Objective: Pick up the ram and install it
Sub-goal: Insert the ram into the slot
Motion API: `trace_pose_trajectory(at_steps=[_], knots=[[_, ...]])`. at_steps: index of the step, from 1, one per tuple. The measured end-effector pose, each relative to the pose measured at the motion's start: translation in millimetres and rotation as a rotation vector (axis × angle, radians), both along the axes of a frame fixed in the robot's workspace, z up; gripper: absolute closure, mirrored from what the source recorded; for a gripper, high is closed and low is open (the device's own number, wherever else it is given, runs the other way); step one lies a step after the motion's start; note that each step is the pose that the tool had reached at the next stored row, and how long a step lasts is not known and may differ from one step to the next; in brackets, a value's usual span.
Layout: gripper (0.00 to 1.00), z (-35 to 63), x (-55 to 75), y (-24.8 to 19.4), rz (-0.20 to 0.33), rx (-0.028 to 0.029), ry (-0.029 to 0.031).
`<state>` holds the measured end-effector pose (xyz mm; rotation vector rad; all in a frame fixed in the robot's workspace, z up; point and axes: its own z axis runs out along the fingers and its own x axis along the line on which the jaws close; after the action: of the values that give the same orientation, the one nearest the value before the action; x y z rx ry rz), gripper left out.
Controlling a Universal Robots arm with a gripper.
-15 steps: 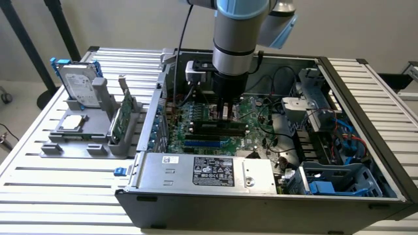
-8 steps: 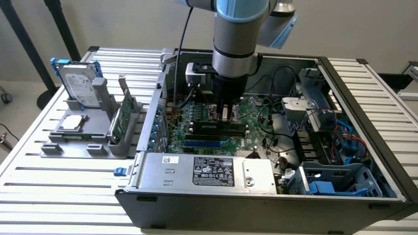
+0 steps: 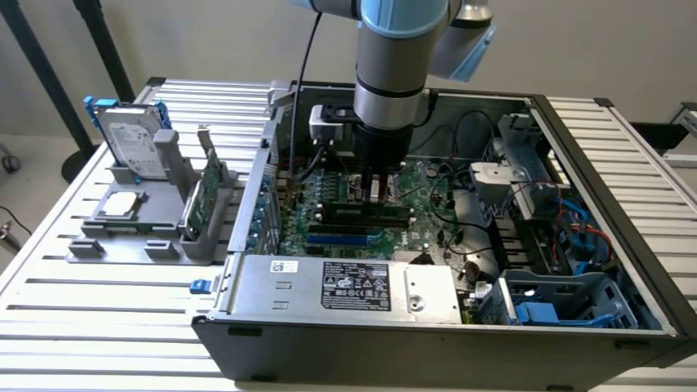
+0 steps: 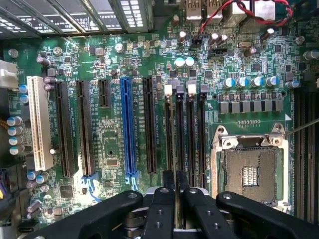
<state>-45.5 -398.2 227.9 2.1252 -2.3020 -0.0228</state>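
Fingers: the gripper is nearly closed, its fingers pinching the thin edge of the ram.
Ram: held upright over the motherboard, at the memory slots beside the CPU socket.
Risk, alignment: if the stick sits off its slot, pressing may jam it or flex the board.
Risk, seating: uneven pressure could leave one end high, unlatched.
Risk, grip: the stick could tilt between the fingers.

Even, soft daylight on my counter, no hard shadows. Case interior dimmer. Under my gripper, motherboard sharp, bright glare ahead; fingers dark, slightly soft.
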Motion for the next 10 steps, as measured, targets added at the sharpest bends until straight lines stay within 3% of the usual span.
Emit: trace_pose_trajectory(at_steps=[10], knots=[[0.86,-1.4,0.0,-0.2,-0.009,0.0002,-0.0016]])
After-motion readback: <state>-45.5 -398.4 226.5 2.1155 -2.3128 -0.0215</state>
